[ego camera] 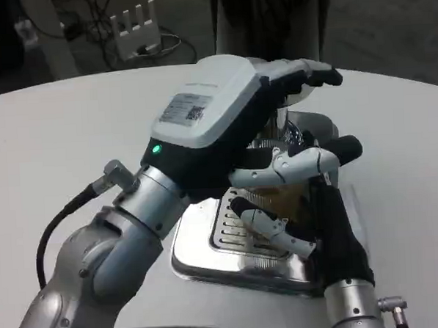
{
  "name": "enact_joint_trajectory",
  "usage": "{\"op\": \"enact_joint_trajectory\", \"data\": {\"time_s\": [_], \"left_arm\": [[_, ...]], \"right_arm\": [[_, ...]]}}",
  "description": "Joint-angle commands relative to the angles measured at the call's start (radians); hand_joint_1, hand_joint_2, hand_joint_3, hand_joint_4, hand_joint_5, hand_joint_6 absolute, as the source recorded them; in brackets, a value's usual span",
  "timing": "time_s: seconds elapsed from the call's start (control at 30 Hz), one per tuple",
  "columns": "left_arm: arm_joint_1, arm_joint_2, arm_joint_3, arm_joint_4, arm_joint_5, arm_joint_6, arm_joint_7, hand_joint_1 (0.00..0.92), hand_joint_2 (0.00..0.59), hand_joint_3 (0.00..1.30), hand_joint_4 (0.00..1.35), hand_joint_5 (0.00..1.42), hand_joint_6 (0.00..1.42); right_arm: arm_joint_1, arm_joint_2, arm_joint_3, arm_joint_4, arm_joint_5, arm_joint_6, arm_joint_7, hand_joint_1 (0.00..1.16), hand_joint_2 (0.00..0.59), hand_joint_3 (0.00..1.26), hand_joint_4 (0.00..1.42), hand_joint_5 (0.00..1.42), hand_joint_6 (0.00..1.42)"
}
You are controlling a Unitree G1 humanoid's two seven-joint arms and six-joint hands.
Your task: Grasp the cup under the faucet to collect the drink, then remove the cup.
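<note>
Two hands seen at drip tray (209, 249) on white desk (70, 135). Cup (283, 197), amber drink inside, beside open right hand (309, 203) above tray grille. Left hand (238, 111) reaches over faucet (300, 93); fingers partly open. Cup should be kept upright, level, lifted slowly.

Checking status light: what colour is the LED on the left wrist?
Green; the LED sits on the left hand's black wrist cuff, clearest in the head view.

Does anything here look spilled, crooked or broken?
Nothing stands out. The right hand is open beside the clear cup of amber drink, which is upright over the shiny drip tray, with no puddle visible on it. The left hand covers the faucet area, so that part cannot be checked.
</note>
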Motion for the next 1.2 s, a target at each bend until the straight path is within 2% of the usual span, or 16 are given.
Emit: {"op": "enact_joint_trajectory", "data": {"time_s": [0.03,0.47,0.67,0.9,1.2], "left_arm": [[0.016,0.021,-0.026,0.025,0.035,-0.019,-0.02,0.0,0.137,0.37,0.32,0.38,0.28],[0.026,0.042,-0.026,0.029,0.063,-0.039,-0.014,0.0,0.139,0.37,0.33,0.39,0.27],[0.031,0.04,-0.022,0.025,0.059,-0.038,-0.012,0.0,0.139,0.37,0.33,0.39,0.26],[0.046,0.044,-0.005,0.012,0.047,-0.032,-0.01,0.0,0.139,0.38,0.33,0.39,0.26],[0.066,0.049,0.016,-0.002,0.036,-0.033,-0.008,0.0,0.139,0.38,0.33,0.39,0.26]], "right_arm": [[-0.017,0.016,0.006,0.024,-0.001,-0.022,-0.017,0.78,0.152,0.0,0.0,0.01,0.11],[-0.047,0.019,0.004,0.06,-0.005,-0.026,-0.038,0.77,0.158,0.0,0.0,0.02,0.11],[-0.045,0.032,0.006,0.069,-0.027,-0.028,-0.087,0.78,0.163,0.0,0.01,0.04,0.12],[-0.026,0.061,0.021,0.063,-0.08,-0.043,-0.202,0.81,0.159,0.12,0.18,0.21,0.27],[-0.015,0.065,0.047,0.068,-0.095,-0.042,-0.244,0.83,0.153,0.32,0.39,0.45,0.42]]}}
